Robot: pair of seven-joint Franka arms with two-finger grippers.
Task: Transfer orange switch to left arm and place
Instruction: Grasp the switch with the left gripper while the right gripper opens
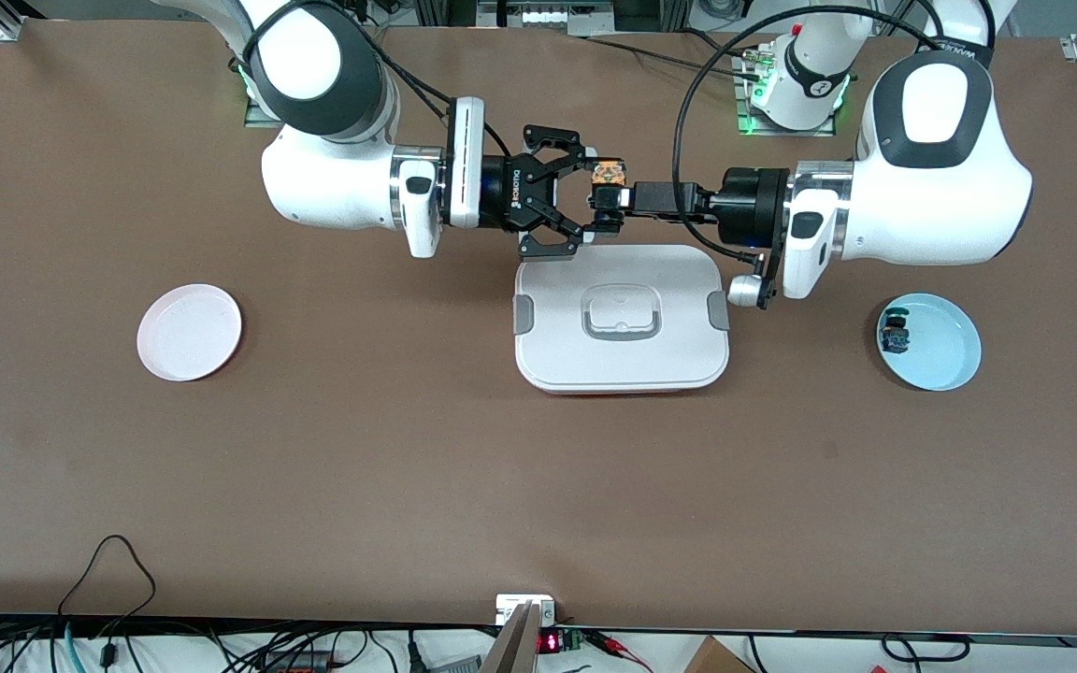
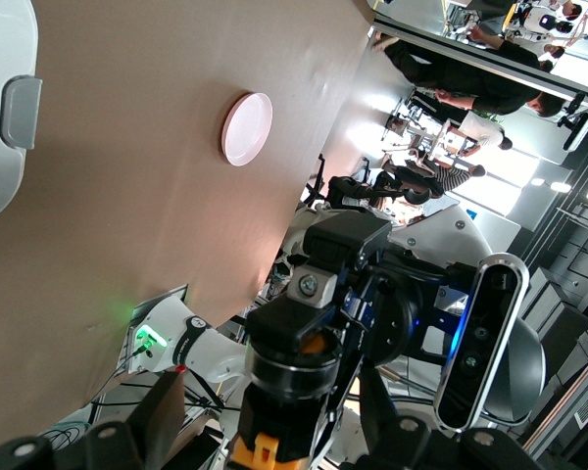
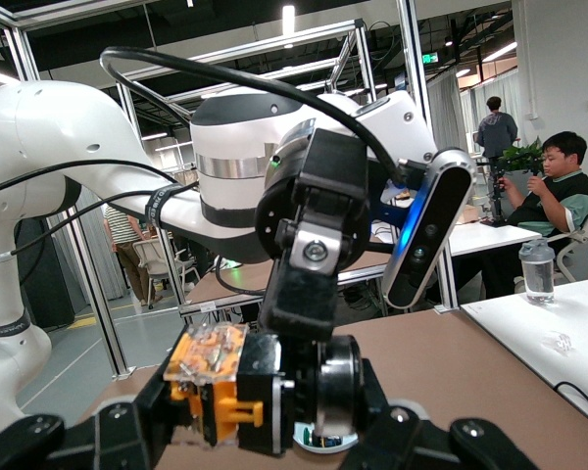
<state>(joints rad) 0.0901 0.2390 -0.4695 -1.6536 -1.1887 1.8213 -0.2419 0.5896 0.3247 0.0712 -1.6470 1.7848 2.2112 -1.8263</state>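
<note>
The orange switch [image 1: 607,176], a black body with an orange end, hangs in the air over the edge of the box [image 1: 621,318] that faces the robots' bases. My right gripper [image 1: 593,198] is shut on it lengthwise, one fingertip on the orange end and one on the round cap; the right wrist view shows the switch [image 3: 245,392] across this gripper [image 3: 265,421]. My left gripper [image 1: 610,198] meets it from the left arm's end. In the left wrist view its jaws [image 2: 274,421] stand open around the switch [image 2: 284,382], with a gap beside one finger [image 2: 162,411].
The white lidded box has grey clips [image 2: 20,113]. A pink plate [image 1: 190,332] lies bare toward the right arm's end. A blue plate [image 1: 945,360] toward the left arm's end holds a small black and blue switch [image 1: 896,334].
</note>
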